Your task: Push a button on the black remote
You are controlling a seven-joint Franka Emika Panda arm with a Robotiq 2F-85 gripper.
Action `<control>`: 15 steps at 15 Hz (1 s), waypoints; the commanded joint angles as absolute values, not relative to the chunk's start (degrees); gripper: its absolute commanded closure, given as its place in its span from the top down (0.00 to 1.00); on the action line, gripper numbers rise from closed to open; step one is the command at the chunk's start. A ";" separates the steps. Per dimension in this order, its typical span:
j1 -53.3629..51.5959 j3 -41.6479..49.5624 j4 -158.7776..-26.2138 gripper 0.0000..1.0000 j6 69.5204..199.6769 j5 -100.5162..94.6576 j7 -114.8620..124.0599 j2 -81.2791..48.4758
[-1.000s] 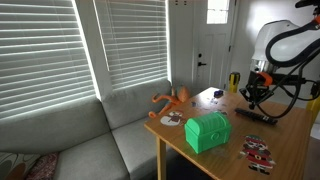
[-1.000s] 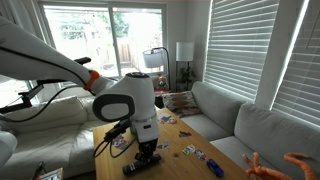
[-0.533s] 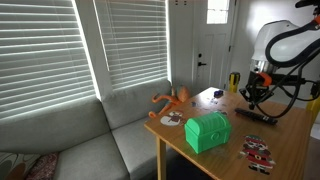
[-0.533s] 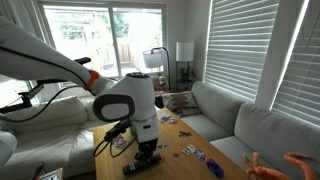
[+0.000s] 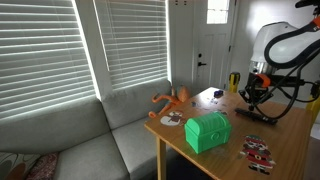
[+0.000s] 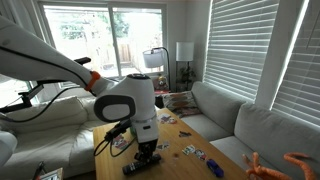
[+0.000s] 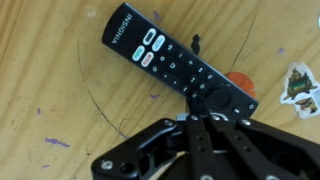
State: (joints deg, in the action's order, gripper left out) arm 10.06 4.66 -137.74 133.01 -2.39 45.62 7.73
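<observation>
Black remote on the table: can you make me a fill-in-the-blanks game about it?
The table under the slim black remote is made of ___. The black gripper points at the remote's end with the big ___ button. In an exterior view, the toy chest is coloured ___.
Missing words: wood; round; green.

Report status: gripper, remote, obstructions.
Gripper shut, tips at the black remote near its round-pad end. Remote flat on table. Nothing between them.

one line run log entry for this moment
stage: button press | hand: shut, tips at one end of the black remote | contact: cannot tell | remote: flat on table
</observation>
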 commanded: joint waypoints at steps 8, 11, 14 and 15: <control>9.50 4.53 -136.61 0.00 132.71 -1.76 47.26 6.36; 9.45 4.56 -136.50 0.00 132.68 -1.80 47.25 6.15; 9.41 4.57 -136.41 0.00 132.66 -1.87 47.28 6.01; 9.40 4.57 -136.42 0.00 132.64 -1.88 47.27 6.04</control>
